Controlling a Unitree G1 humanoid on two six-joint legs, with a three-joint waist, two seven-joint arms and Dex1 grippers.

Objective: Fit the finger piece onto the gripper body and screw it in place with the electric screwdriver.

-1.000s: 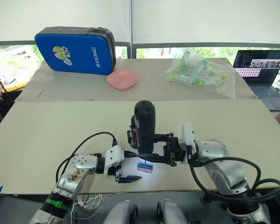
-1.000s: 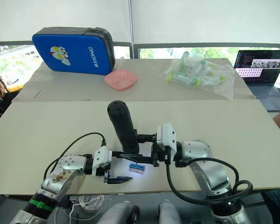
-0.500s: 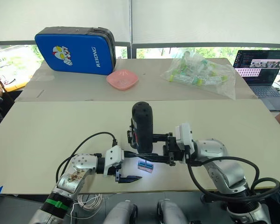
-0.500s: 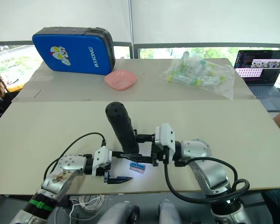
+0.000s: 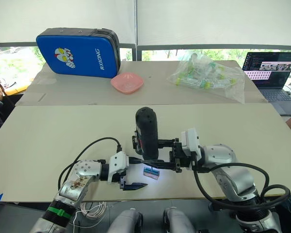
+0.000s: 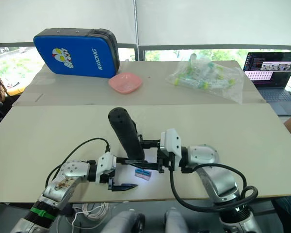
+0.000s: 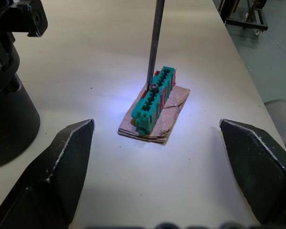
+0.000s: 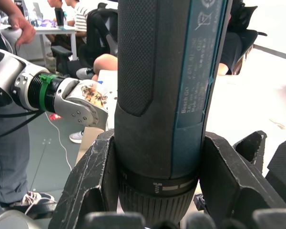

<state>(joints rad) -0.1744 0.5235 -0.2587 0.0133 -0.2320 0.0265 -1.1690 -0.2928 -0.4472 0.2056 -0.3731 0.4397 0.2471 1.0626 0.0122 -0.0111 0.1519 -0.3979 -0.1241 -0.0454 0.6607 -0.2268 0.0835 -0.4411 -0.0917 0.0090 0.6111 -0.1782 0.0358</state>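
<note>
A thick black pen-like electric screwdriver (image 5: 147, 132) stands nearly upright over the near edge of a pale beige worktop (image 5: 48, 145), tilted slightly to the robot's left. The right end effector (image 8: 157, 186) is clamped around its lower barrel, one black finger on each side. The thin metal bit reaches down to a small screw seated in a teal ridged plastic holder (image 7: 154, 98), which rests on a scrap of brown cardboard (image 7: 175, 102) in a pool of the tool's own light. The left end effector (image 7: 157, 162) hangs low beside the holder, fingers spread wide and empty. The screwdriver looks rigid and fairly heavy for its size, with a textured grip band; the low hold near the collar should keep the bit steady. The screw is tiny and likely easy to drop.
</note>
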